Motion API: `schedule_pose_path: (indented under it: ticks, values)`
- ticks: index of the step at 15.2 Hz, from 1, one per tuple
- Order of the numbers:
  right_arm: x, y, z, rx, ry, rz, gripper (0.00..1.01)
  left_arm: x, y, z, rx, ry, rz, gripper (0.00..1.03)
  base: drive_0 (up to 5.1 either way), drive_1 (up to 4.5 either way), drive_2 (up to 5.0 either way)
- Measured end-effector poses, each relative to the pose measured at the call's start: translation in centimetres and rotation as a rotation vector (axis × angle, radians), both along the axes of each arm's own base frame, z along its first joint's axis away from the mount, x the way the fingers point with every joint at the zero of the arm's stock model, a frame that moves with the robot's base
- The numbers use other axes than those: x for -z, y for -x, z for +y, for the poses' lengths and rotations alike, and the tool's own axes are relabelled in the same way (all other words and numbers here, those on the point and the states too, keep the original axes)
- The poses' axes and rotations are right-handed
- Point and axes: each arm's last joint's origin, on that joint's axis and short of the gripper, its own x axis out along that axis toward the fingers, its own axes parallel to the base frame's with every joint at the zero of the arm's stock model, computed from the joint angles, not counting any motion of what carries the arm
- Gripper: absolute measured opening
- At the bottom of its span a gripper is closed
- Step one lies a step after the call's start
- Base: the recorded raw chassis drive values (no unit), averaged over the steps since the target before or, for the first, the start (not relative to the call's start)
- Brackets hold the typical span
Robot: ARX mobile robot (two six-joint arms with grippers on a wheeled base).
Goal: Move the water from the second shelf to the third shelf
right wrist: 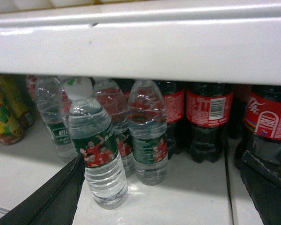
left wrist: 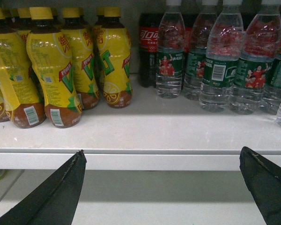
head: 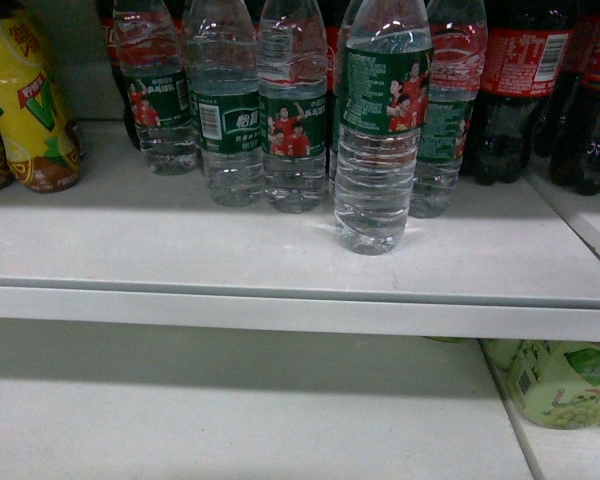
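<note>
Several clear ribbed water bottles with dark green labels stand in a row on the white shelf (head: 280, 270). One water bottle (head: 380, 130) stands forward of the row, near the shelf's front edge. In the right wrist view this same water bottle (right wrist: 97, 159) stands just right of my right gripper's left finger (right wrist: 56, 197). My right gripper (right wrist: 162, 157) is open wide and grips nothing. My left gripper (left wrist: 162, 152) is open too, hanging in front of the shelf edge (left wrist: 145, 159) with nothing between its fingers. Neither gripper shows in the head view.
Yellow tea bottles (left wrist: 56, 70) fill the shelf's left part and dark cola bottles (right wrist: 208, 122) with red labels its right. The shelf board above (right wrist: 154, 47) hangs low over the bottle caps. A lower shelf (head: 230, 410) holds pale green bottles (head: 565, 385) at the right.
</note>
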Motion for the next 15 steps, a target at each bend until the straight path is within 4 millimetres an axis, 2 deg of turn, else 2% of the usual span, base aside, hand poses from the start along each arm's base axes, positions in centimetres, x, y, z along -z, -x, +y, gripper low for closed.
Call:
schedule_pose_path:
  ticks: [2, 4, 8, 12, 15]
  values:
    - [1.5, -1.2, 1.9, -0.06, 0.05, 0.029, 0.98, 0.0, 0.0, 0.0, 0.0, 0.0, 0.0, 0.98, 0.0, 0.0, 0.0]
    - [3.9, -2.1, 3.6, -0.133, 0.096, 0.102, 0.98, 0.0, 0.0, 0.0, 0.0, 0.0, 0.0, 0.98, 0.0, 0.0, 0.0]
    - [6.6, -2.9, 6.2, -0.253, 0.12, 0.179, 0.98, 0.0, 0.0, 0.0, 0.0, 0.0, 0.0, 0.98, 0.0, 0.0, 0.0]
    - [6.8, -4.2, 8.9, -0.315, 0.115, 0.15, 0.98, 0.0, 0.0, 0.0, 0.0, 0.0, 0.0, 0.98, 0.0, 0.0, 0.0]
    - [7.0, -5.9, 9.9, -0.265, 0.106, 0.163, 0.98, 0.0, 0.0, 0.0, 0.0, 0.0, 0.0, 0.98, 0.0, 0.0, 0.0]
